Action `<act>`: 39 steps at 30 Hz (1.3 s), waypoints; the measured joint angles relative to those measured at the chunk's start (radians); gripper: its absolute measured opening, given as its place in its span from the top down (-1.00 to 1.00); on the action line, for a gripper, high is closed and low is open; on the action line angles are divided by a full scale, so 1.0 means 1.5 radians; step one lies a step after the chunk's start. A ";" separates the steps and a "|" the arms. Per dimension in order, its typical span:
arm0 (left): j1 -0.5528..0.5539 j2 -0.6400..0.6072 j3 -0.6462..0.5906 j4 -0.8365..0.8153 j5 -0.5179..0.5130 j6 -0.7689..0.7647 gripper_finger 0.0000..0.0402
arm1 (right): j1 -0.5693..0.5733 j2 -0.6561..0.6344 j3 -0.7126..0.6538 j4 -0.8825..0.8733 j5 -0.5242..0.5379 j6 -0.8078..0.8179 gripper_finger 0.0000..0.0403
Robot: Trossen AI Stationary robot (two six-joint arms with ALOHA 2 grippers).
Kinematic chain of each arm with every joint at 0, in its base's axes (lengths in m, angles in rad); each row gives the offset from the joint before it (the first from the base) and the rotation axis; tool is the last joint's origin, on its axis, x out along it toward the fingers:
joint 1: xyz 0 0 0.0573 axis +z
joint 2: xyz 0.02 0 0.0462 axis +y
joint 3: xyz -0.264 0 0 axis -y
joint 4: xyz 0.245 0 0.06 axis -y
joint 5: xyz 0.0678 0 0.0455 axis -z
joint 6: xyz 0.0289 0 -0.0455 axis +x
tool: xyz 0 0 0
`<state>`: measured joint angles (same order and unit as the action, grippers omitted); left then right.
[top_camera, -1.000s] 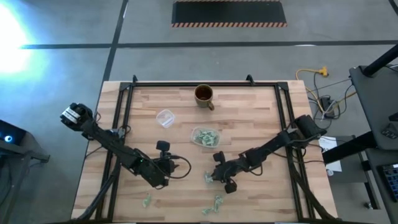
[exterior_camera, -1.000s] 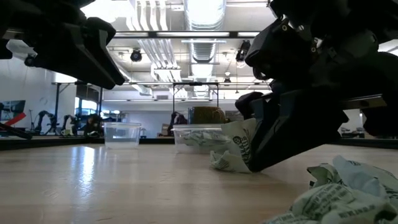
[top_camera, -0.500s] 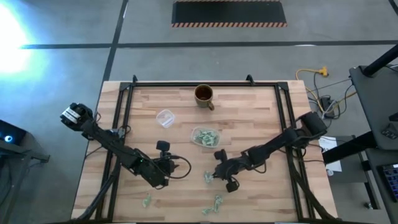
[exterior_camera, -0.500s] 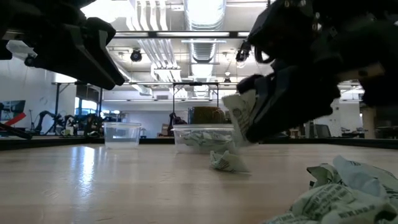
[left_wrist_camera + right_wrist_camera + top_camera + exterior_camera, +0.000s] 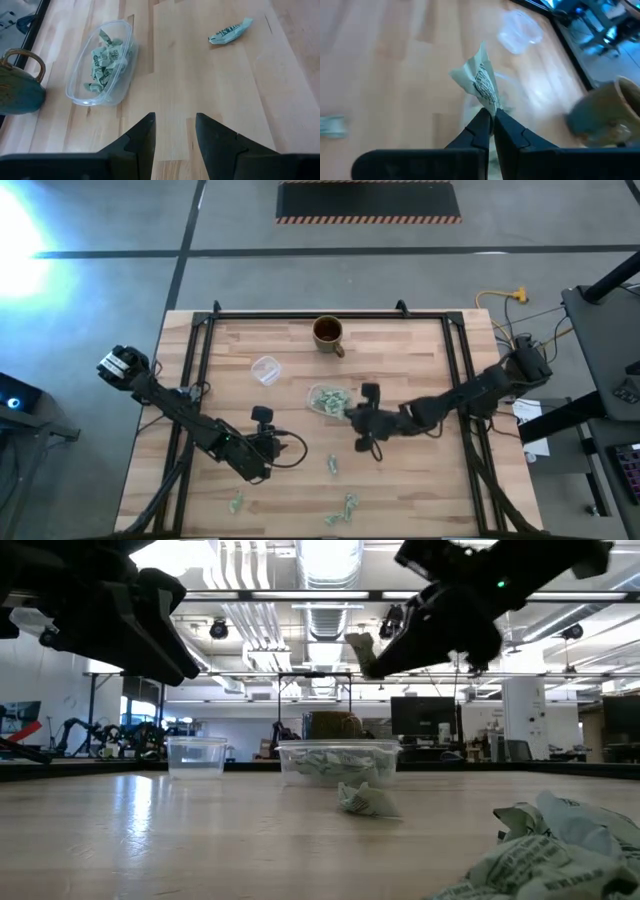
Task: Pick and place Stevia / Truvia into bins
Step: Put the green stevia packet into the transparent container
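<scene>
Several pale green-and-white Stevia sachets lie in the clear bin at mid-table. More lie loose on the wood: one near the middle and at least three by the near edge. My right gripper hangs in the air beside the bin's right rim, shut on one sachet. My left gripper waits left of the bin, above the table, open with nothing between its fingers. My right gripper pinches one end of the sachet between its two fingertips. The fingers slant downward, coming from the table's right side. The crumpled sachet sticks out beyond the fingertips and is lifted well clear of the table.
A brown mug stands at the far edge, and a small clear tub sits left of the bin. In the low view a sachet lies in front of the bin, and crumpled ones lie close by.
My right gripper has shut on a sachet at the table, then risen and swung toward the far edge and the bin, tipping from steeply downward to a flatter slant. The sachet has been lifted clear; another stays on the wood where it was picked.
</scene>
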<state>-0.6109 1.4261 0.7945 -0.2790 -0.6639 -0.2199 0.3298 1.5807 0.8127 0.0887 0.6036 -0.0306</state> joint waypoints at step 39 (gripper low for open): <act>0.001 -0.001 0.004 0.001 0.000 -0.002 0.39 | -0.111 0.024 0.023 -0.006 -0.206 -0.023 0.25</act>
<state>-0.6102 1.4246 0.8003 -0.2773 -0.6636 -0.2230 0.1638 1.6168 0.8471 0.0799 0.2943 -0.0658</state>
